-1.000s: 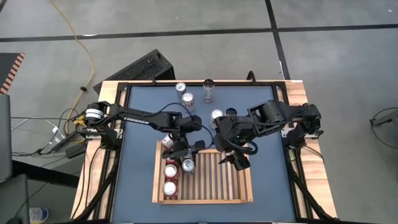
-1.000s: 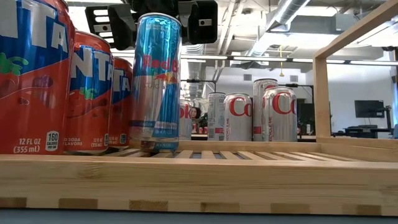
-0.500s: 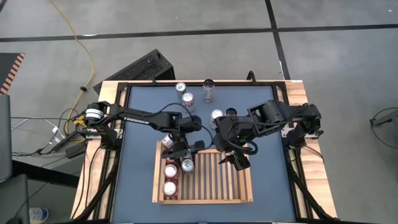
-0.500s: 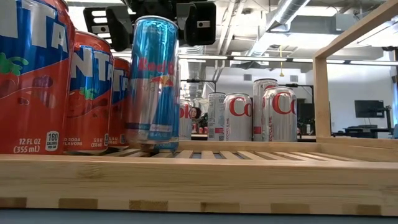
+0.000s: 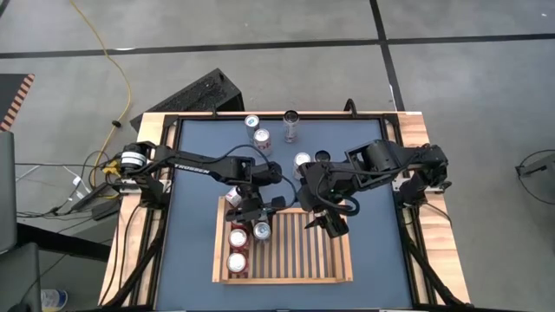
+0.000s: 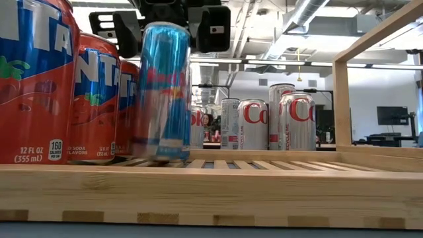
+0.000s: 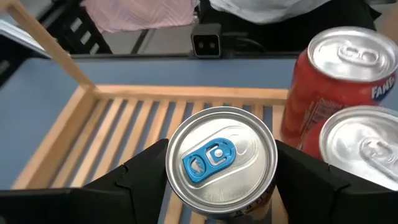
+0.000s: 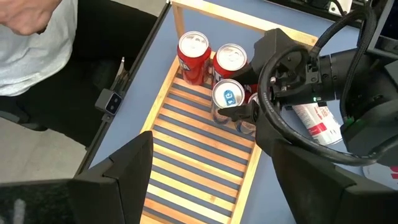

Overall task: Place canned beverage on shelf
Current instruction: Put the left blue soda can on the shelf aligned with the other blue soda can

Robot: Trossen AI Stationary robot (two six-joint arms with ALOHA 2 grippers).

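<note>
**A:** Where did the blue can [image 6: 162, 92] stand, and why there?

**B:** It stood on the slats of the shelf [image 5: 286, 277], near the rim closest to the loose cans and just beside the red cans [image 5: 238, 250] lined along one end. That spot reads as the start of a second row, so the shelf would fill in order. In the low view it leaned slightly and its base seemed not quite flat on the slats.

**A:** Who held it?

**B:** The left gripper [image 7: 219, 167] was clamped on the blue can just under its top rim, one finger on each side. Gripping high likely kept the fingers clear of the red neighbours.

**A:** And the other arm?

**B:** The right gripper [image 5: 333, 225] hung over the shelf toward the end away from the red cans, with its jaws spread and nothing between them, probably waiting out of the way.

**A:** What else was on the table?

**B:** Several silver cans [image 5: 259, 136] stood near the far edge of the tabletop [image 5: 195, 173], apparently stock for later placements.
</note>
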